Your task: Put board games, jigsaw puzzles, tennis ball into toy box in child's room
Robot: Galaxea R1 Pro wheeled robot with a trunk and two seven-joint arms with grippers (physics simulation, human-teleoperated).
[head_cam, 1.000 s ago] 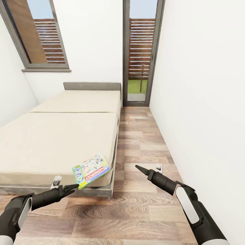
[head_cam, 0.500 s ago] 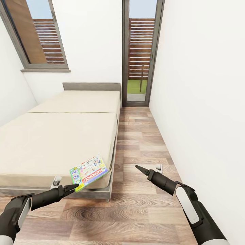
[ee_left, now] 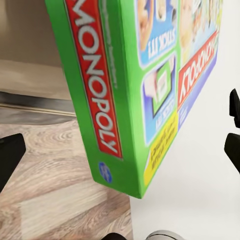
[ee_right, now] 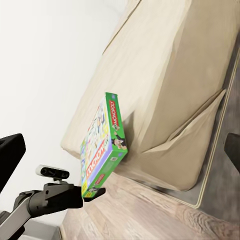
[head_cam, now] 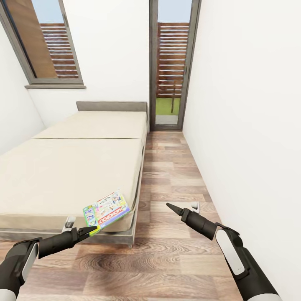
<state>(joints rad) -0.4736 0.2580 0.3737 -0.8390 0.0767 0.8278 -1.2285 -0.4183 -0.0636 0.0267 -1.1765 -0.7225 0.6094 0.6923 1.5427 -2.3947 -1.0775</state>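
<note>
Head view: left gripper (head_cam: 93,229) is open around one corner of the flat green cardboard Monopoly board game box with the red banner (head_cam: 106,209), box lying on the foot corner of the long beige-mattress bed with grey frame (head_cam: 71,167). The box overlaps the mattress corner in this view. Left wrist view shows the box (ee_left: 145,85) between the wide-open dark fingers (ee_left: 9,155) with gaps on both sides, so the jaws are not clamped on it. Right wrist view confirms it: box (ee_right: 102,152) lies flat on the bed's foot corner (ee_right: 165,100), with the left gripper (ee_right: 95,192) at its lower corner.

Right gripper (head_cam: 172,207) hangs over the wood-plank floor (head_cam: 167,251), on the white-wall side of the bed, holding nothing. Its tips look drawn together to a point, but the wrist view shows finger edges wide apart, so can't tell its state for sure.

Progress, judged: early to middle. One bed game is being reached for but not yet in hand. No second game box is visible on the mattress top from here; whether it is already packed can't be told. Left to do at least: carry this box to the toy box and drop it in. The state of the table items is unknown here.
</note>
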